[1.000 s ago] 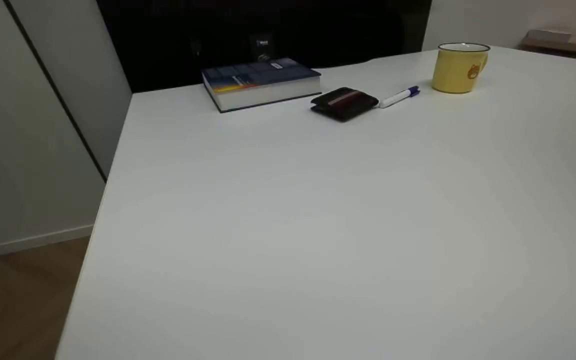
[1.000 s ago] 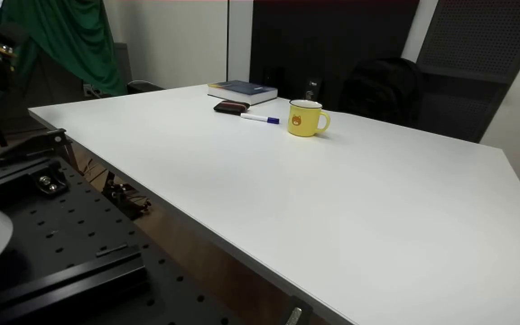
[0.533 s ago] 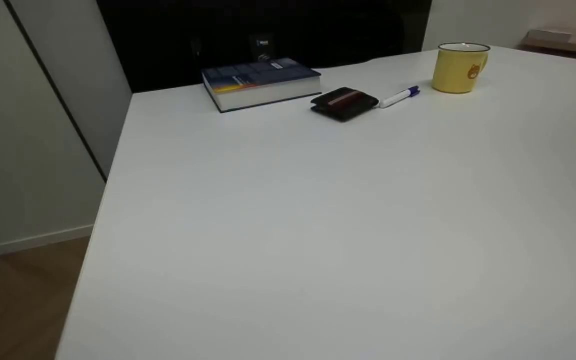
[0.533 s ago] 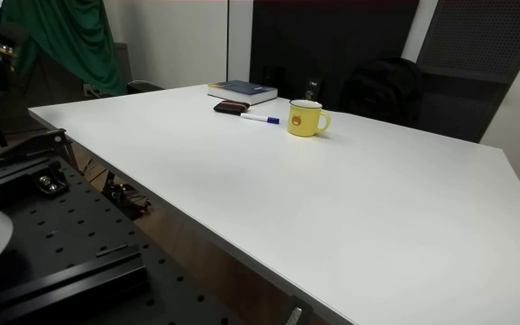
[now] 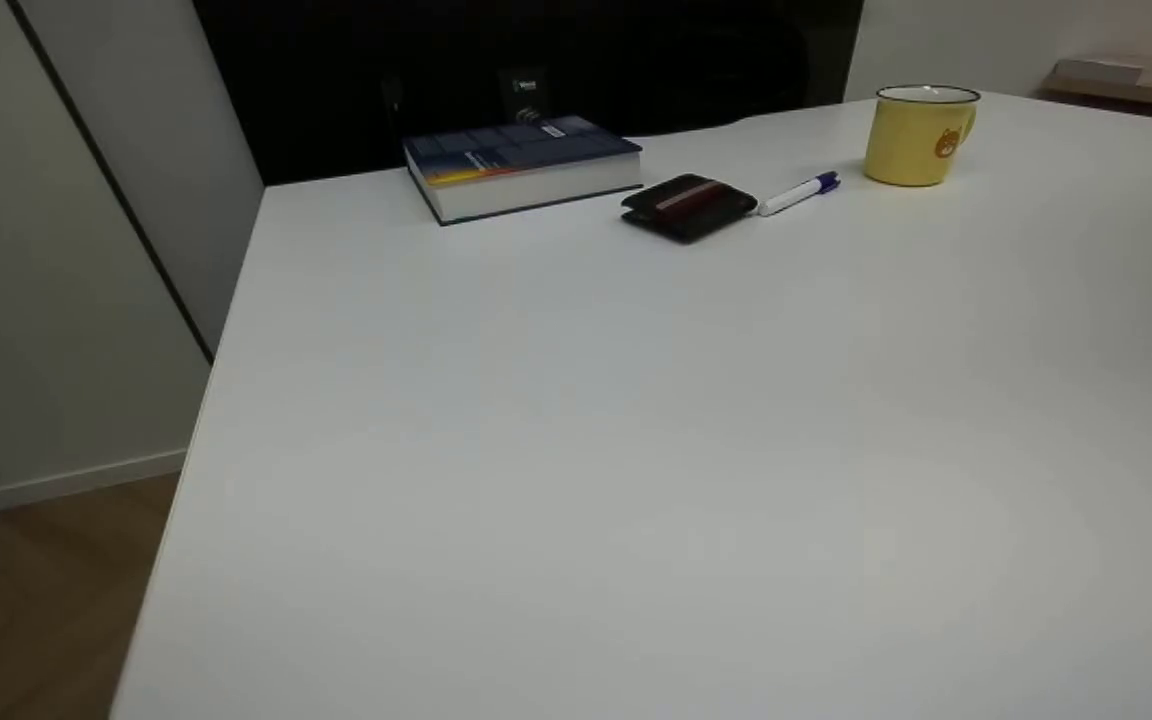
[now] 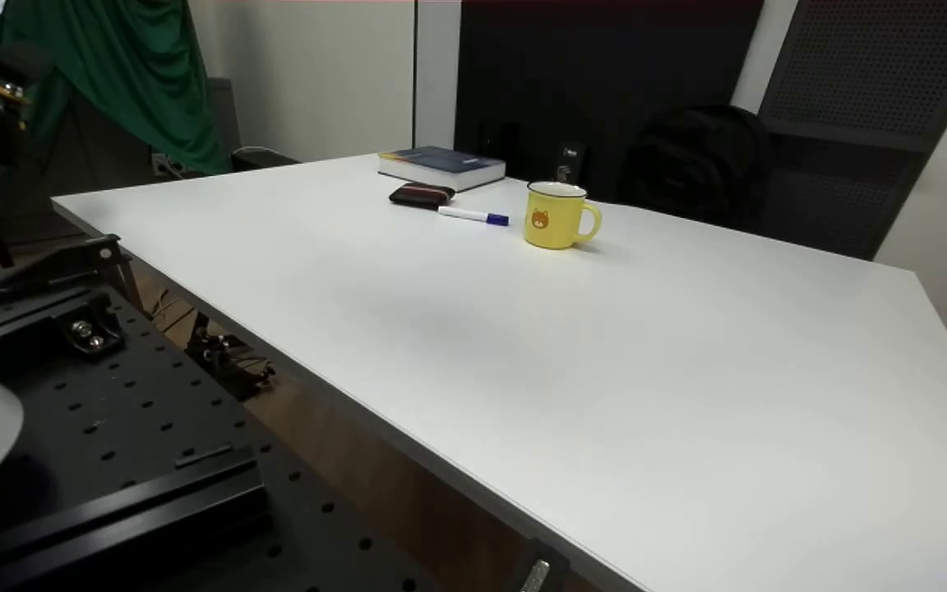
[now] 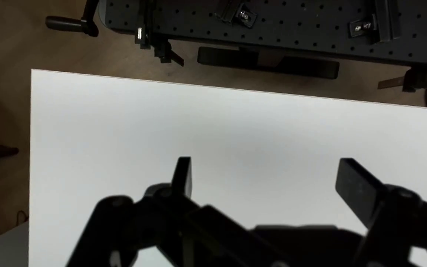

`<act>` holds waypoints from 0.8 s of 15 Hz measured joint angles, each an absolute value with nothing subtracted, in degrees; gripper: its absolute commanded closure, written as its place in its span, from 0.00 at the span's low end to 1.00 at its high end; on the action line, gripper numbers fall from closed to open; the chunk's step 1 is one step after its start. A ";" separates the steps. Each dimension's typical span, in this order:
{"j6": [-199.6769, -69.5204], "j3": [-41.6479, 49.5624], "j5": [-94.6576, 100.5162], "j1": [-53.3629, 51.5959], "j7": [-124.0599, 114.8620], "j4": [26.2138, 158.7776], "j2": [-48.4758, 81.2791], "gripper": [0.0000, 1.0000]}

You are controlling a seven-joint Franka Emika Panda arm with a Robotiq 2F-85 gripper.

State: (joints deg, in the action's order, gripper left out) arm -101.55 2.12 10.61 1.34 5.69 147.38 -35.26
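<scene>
1. Four objects are noted on the bench (image 6: pixel 646 370): an upright yellow mug (image 6: pixel 550 220), a capped marker (image 5: pixel 791 198), a dark wallet (image 5: pixel 688 210) and a book (image 5: pixel 536 165).
2. The end effector (image 7: pixel 263 178) is held above the bench, jaws spread wide, nothing gripped; none of the four is seen in the wrist view.
3. If approached off-centre, the mug could be tipped.
4. Because marker and wallet lie end to end, either could be dragged by contact with the other.

Muted light, brightest on the white desk (image 6: pixel 728 345).
Soft-edged grey shading lies across it in an exterior view; the backpack (image 6: pixel 691 164) sinks into near-black; in the wrist view the hand (image 7: pixel 264 171) looks slightly blurred.
</scene>
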 measured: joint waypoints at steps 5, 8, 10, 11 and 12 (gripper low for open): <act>-109.69 1.93 9.85 1.65 3.72 145.95 -24.74 0.00; -113.59 1.13 9.06 1.43 2.69 142.25 -16.85 0.00; -115.07 0.56 8.76 1.16 1.89 138.58 -11.40 0.00; -115.46 0.36 8.71 1.08 1.57 136.47 -8.60 0.00; -115.71 0.25 8.69 0.96 1.22 134.15 -5.66 0.00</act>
